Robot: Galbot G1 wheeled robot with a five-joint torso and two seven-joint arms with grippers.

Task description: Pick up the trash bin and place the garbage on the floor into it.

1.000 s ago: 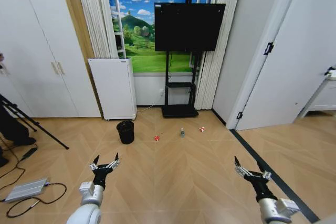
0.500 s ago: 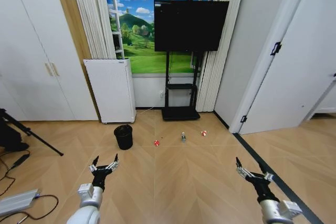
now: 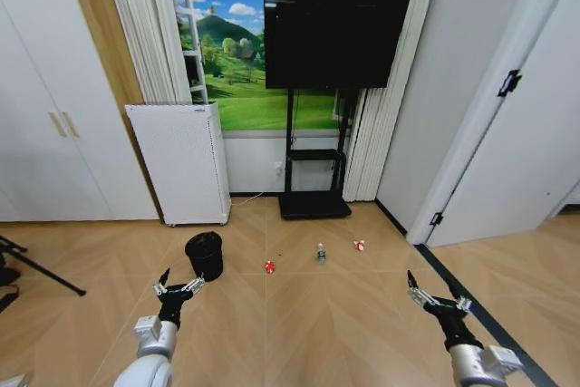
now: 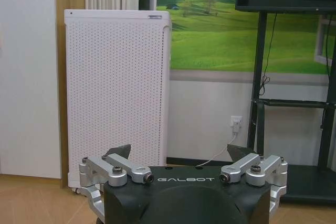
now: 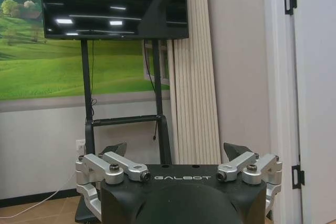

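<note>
Three cameras: one high on the head, one on each wrist, all facing the same far wall.

The head view looks forward and down from well back, taking in the wood floor (image 3: 299, 314), the trash bin (image 3: 205, 255), the white perforated appliance (image 3: 179, 162) and the television (image 3: 333, 37) on its stand. The left wrist view sits low just behind the left tool (image 4: 178, 157), level with the appliance (image 4: 116, 85), much nearer to it, with the television stand (image 4: 261, 87) at one side. The right wrist view sits likewise behind the right tool (image 5: 175, 153), facing the television (image 5: 113, 4) and curtain (image 5: 191, 72). All three share the television stand and green landscape mural (image 3: 237, 43).
</note>
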